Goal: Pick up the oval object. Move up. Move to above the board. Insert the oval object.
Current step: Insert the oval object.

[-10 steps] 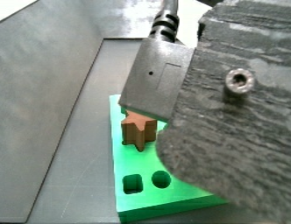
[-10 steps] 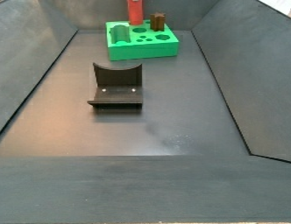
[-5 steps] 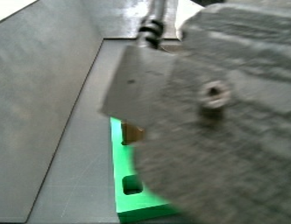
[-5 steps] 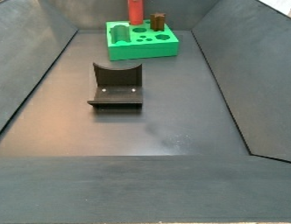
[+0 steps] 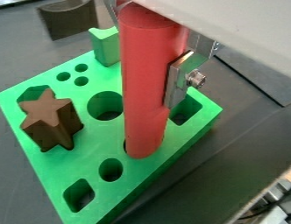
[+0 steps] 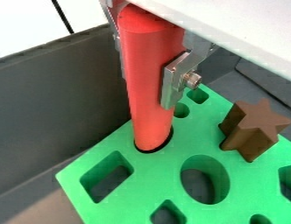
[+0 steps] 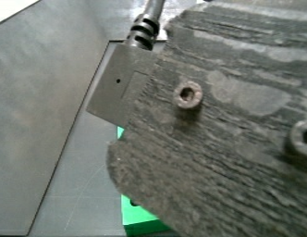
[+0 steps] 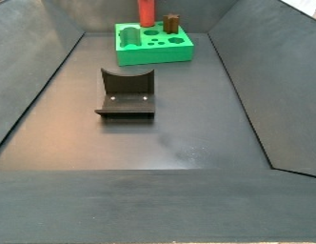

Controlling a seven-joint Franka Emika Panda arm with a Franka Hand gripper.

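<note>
One step remains, I judge: the insertion. My pincer point(image 5: 159, 74) pinches the red oval object point(image 5: 152, 83) upright over the green board point(image 5: 183, 149) at the far end of the tabletop point(image 8: 161, 133). Both wrist views show the peg's lower end just over a hole point(image 6: 152, 140). Beside it sits a brown star block point(image 5: 48, 118). Next I'd press straight down, then release.

Smooth red oval peg point(image 5: 151, 83), also red in a side view point(image 8: 146, 11). Bright green board point(image 5: 172, 171) w/ dark holes. Brown star block point(image 5: 48, 118); small green notched block point(image 5: 103, 44). Gripper point(image 6: 148, 74) over the board: silver finger plate point(image 6: 175, 79). Dark grey floor point(image 8: 173, 143) & walls; black fixture point(image 8: 127, 93). Mottled grey mass point(image 7: 230, 130) fills a side view, probably arm, blurred.
</note>
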